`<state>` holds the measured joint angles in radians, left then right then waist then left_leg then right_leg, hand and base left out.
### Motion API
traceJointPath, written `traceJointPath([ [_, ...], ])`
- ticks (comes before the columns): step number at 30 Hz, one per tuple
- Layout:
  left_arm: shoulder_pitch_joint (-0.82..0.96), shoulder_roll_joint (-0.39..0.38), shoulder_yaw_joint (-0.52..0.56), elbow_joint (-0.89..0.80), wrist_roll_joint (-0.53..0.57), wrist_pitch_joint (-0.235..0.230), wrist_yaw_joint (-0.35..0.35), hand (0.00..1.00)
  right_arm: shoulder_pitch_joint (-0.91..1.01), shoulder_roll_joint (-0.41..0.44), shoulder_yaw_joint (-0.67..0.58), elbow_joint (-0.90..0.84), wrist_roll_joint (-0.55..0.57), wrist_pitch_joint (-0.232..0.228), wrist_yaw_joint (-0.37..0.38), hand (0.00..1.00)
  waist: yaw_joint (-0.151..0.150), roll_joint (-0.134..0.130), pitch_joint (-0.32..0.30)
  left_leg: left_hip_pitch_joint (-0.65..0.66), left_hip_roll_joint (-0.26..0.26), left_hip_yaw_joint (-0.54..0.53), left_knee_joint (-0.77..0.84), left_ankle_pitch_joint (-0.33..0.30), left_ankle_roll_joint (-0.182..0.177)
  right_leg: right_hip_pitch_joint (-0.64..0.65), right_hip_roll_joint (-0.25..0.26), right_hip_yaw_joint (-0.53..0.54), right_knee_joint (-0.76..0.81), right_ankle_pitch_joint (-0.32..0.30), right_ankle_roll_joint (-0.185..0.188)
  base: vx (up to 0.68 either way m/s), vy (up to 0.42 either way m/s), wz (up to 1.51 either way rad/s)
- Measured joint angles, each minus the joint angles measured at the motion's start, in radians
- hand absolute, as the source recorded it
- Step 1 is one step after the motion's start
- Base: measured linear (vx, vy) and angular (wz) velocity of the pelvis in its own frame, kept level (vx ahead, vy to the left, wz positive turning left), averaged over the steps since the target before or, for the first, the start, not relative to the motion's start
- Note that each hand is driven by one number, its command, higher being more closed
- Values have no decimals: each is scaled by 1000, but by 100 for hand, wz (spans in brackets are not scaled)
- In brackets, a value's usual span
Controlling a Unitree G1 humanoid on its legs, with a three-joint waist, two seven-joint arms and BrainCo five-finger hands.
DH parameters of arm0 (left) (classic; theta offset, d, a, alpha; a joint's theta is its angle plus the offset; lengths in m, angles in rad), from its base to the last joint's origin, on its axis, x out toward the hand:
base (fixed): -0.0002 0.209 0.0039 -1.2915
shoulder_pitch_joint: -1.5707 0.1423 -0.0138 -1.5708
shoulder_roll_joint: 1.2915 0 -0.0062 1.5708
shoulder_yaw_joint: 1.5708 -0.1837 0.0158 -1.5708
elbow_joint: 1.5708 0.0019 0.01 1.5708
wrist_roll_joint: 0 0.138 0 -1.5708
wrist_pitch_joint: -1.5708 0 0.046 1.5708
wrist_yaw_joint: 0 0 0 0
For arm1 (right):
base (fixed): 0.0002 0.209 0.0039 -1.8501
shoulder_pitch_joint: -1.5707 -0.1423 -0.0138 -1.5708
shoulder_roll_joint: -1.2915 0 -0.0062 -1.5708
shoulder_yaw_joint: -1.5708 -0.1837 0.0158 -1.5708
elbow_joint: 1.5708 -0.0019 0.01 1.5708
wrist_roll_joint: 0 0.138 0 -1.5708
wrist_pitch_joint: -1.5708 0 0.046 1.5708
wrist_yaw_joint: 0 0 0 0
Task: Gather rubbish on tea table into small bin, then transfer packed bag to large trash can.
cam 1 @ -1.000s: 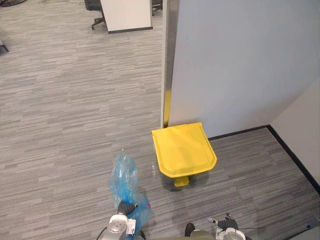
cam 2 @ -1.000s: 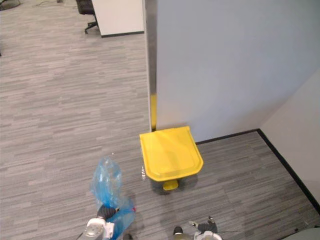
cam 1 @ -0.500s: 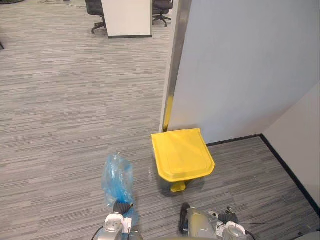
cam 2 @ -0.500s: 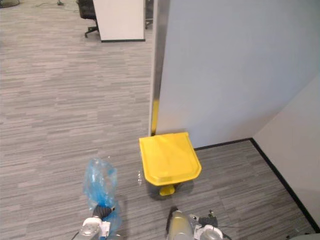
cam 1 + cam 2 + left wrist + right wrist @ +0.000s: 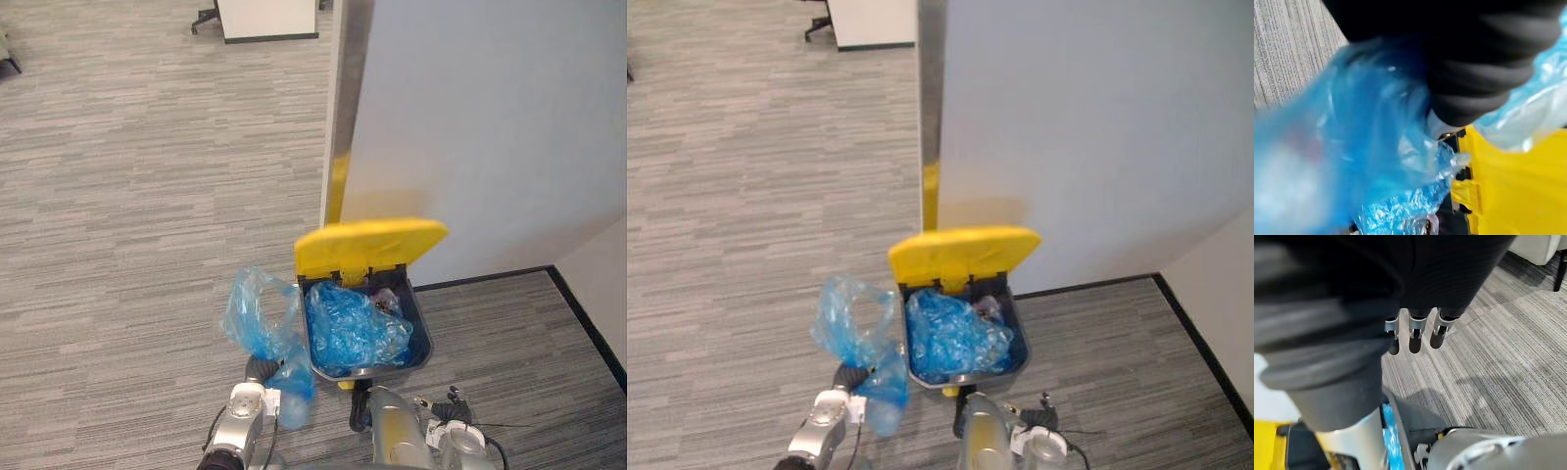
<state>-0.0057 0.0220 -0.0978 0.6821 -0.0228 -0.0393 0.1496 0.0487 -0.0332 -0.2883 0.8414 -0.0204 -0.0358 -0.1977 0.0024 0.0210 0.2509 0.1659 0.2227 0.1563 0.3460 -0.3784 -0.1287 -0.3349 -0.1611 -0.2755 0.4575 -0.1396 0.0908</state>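
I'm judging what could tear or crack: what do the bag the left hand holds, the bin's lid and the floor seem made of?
The blue bag in the left hand: thin translucent plastic film, crinkled and glossy. The bin lid: likely rigid moulded plastic, smooth yellow with soft sheen. The floor: probably carpet tile, grey-streaked and matt; vinyl is possible.

The blue bag (image 5: 1327, 161) is smearing into a blur close up and is covering part of the left hand (image 5: 258, 370). The raised yellow lid (image 5: 367, 245) is hiding the large trash can's (image 5: 423, 345) back rim. Dark bits beside the crumpled blue plastic (image 5: 353, 328) inside are looking too small to tell.
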Motion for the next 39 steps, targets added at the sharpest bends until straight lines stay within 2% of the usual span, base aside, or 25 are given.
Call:
traceJointPath([
  [4,-3,-4,-7,-18,0,0,0,100,-15,-1,46,-7,-1,1,0,0,7,-2,-17,-96,-1,-33,58,8,-14,-21,-37,-27,3,-7,-10,44,42,51],
  [9,-5,1,-14,-99,-1,-2,1,100,-58,11,147,-88,-10,5,0,0,34,-3,-17,-200,-7,-62,117,27,-29,-28,-78,-43,-3,-8,-12,-11,43,57],
  [11,-15,16,-19,-124,-1,-10,2,100,-121,8,189,-105,-14,6,0,0,62,-11,-21,-260,-8,-72,137,27,-29,-60,-85,-45,-11,-7,-12,-50,9,33],
  [12,-19,20,-19,-124,-2,-13,2,100,-142,7,203,-121,-18,6,-1,0,62,-11,-21,-277,-9,-79,140,28,-30,-69,-88,-48,-11,-6,-12,-65,-22,27],
  [16,-23,47,-28,-149,-15,-22,4,100,-256,-29,286,-209,-32,0,-6,0,70,-14,-19,-344,-8,-84,145,45,-37,-119,-92,-58,-16,15,-31,-73,-38,13],
  [19,-47,64,-47,-164,-43,-41,5,100,-353,-106,300,-222,-61,-4,-16,0,83,-16,-17,-371,-8,-84,128,74,-27,-128,-82,-59,-62,53,-21,-124,-59,4],
  [21,-56,66,-47,-187,-64,-42,5,100,-416,-159,300,-210,-74,-2,-19,0,83,-19,-4,-384,-4,-84,107,75,-25,-140,-70,-59,-85,70,-18,-139,-70,1],
  [23,-69,73,-50,-201,-76,-44,5,100,-460,-193,301,-187,-93,0,-20,0,84,-19,14,-391,-1,-84,92,73,-25,-145,-60,-52,-106,68,8,-135,-64,7],
  [24,-92,79,-59,-203,-87,-45,5,100,-506,-224,301,-165,-97,3,-23,0,78,-24,35,-397,-1,-85,67,58,-8,-156,-33,-5,-125,81,31,-152,-64,8],
  [25,-105,85,-59,-203,-93,-45,6,100,-547,-237,301,-135,-98,10,-24,0,77,-34,54,-398,-3,-85,66,58,-9,-156,-21,21,-137,95,40,-181,-53,-4],
  [28,-115,105,-69,-205,-108,-45,7,100,-638,-273,301,-71,-98,19,-27,0,77,-54,71,-413,-5,-82,85,58,-16,-155,-10,38,-176,139,31,-112,3,-12],
  [31,-122,114,-85,-245,-124,-48,21,100,-731,-330,300,-16,-96,25,-33,0,73,-53,85,-432,-6,-83,109,57,-28,-155,-6,43,-200,170,14,-21,20,-5],
  [36,-125,122,-88,-286,-150,-69,22,100,-839,-384,291,50,-84,32,-44,0,62,-53,89,-437,-9,-83,132,56,-43,-153,-7,52,-201,180,3,15,19,-4],
  [39,-133,126,-90,-330,-171,-81,22,100,-895,-402,279,82,-45,33,-49,0,56,-53,123,-423,-13,-83,136,54,-41,-139,-9,57,-200,180,2,0,0,0],
])
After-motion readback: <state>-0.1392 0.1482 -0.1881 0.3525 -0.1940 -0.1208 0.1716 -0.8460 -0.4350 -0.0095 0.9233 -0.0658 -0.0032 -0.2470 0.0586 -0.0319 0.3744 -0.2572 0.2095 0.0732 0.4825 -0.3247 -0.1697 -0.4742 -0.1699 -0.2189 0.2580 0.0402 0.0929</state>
